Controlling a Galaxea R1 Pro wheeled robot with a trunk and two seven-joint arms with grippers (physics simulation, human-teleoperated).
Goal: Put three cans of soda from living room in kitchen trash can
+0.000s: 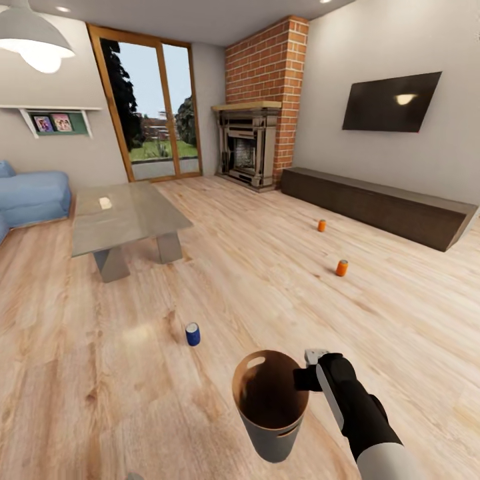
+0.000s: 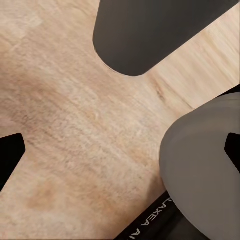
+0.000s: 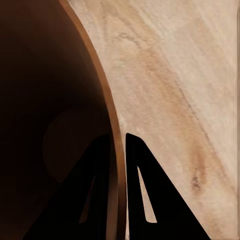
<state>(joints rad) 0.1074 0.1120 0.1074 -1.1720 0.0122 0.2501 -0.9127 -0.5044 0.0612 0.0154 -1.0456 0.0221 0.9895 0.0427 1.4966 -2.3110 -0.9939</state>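
Clearly, right end effector [image 3: 118, 165] pinches the tash can [image 1: 270, 407] rim, lifted.

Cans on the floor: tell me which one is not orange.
The blue can. It stands nearest the bin, by the glass table. The other two cans are orange, over by the long cabinet.

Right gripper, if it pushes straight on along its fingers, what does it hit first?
The right gripper is clamped on the tash can's rim, one finger inside, one outside. Straight on, it would likely ride down the wall toward the bin's bottom and the floor; depth is unclear.
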